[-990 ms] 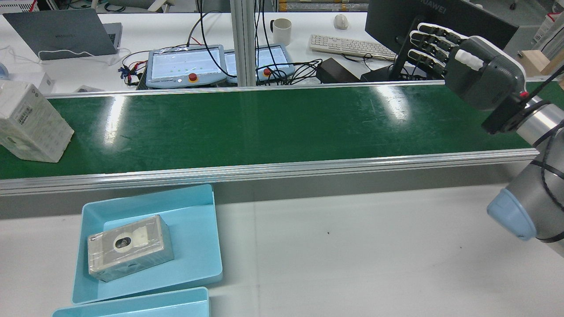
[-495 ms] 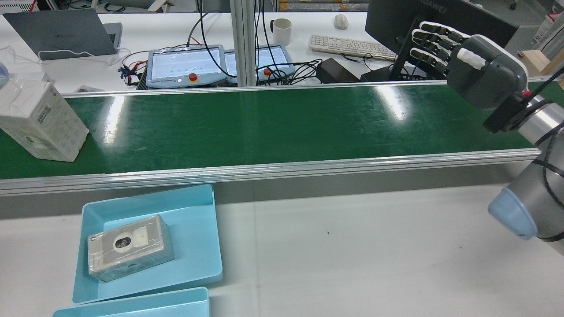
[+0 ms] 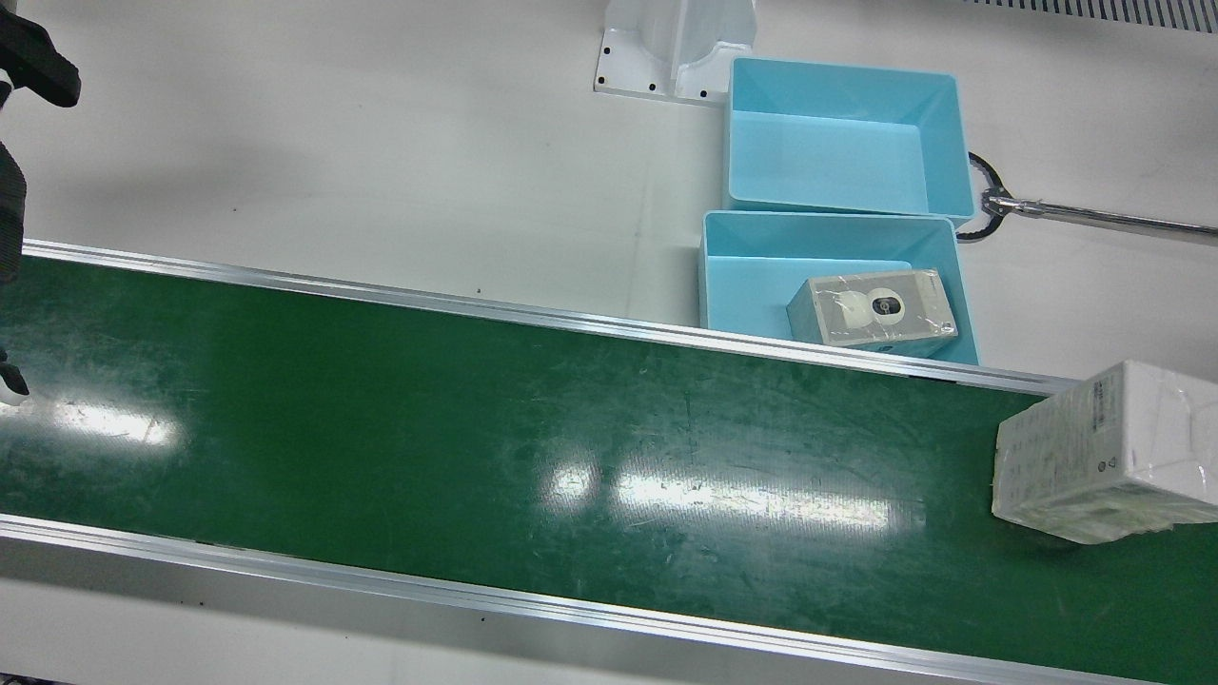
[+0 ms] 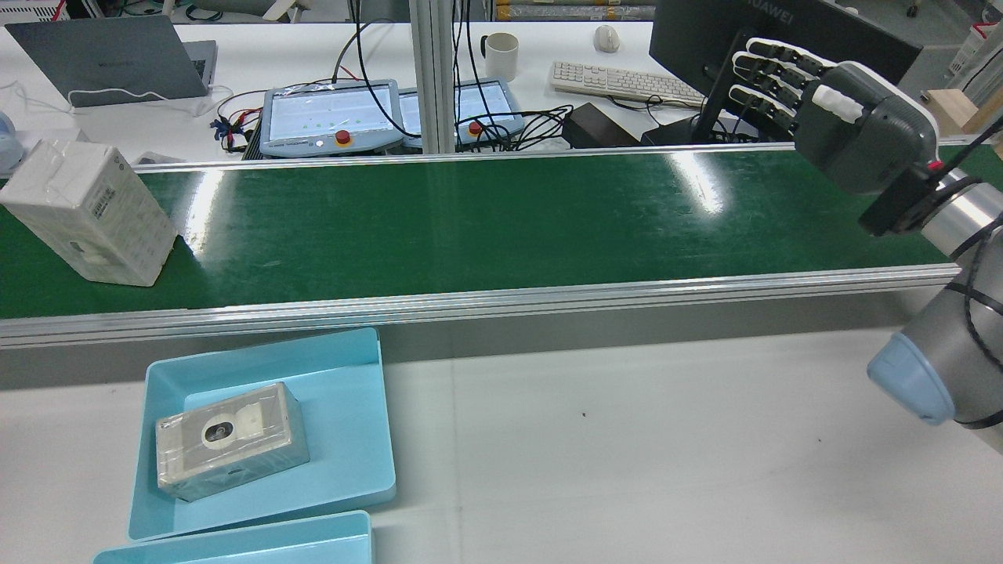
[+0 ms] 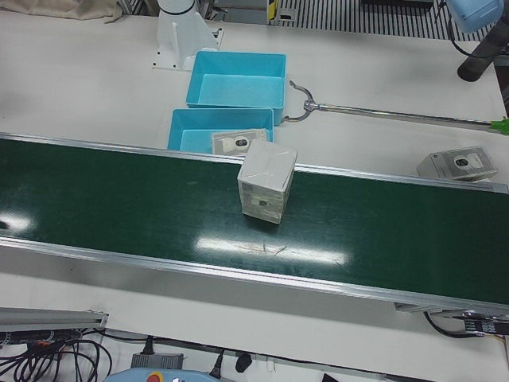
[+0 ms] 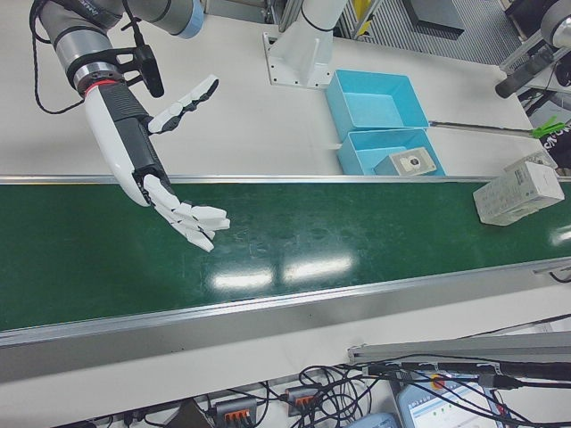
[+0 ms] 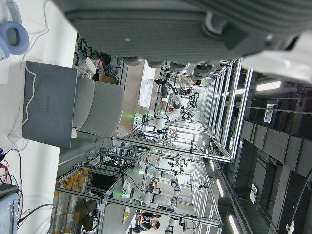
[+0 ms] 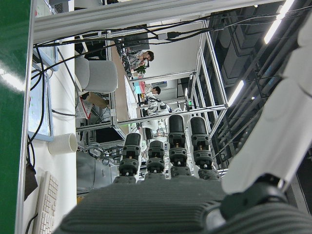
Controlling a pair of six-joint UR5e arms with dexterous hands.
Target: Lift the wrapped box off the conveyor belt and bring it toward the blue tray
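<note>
Wrapped box [image 4: 90,211] is sitting upright on the green conveyor belt [image 4: 486,223], far left in the rear view, tilted a bit off the belt's axis, nothing touching it. In the left-front view the same box [image 5: 266,181] is standing just belt-side of the blue tray [image 5: 199,131].

Blue tray [image 4: 345,439] is lying on the white surface [image 4: 666,439] just beside the belt's near rail and is holding a second wrapped box [image 4: 229,440], lying flat. Another blue tray [image 3: 837,133] is sitting right behind it, toward the pedestals.

Right hand [image 4: 831,110] is hovering over the far right end of the belt, fingers [image 6: 192,218] spread and extended, gripping nothing, well apart from the box.

Left hand is showing only as a blurred dark edge [image 7: 195,19] in its own camera; cannot tell whether it is open or closed.
</note>
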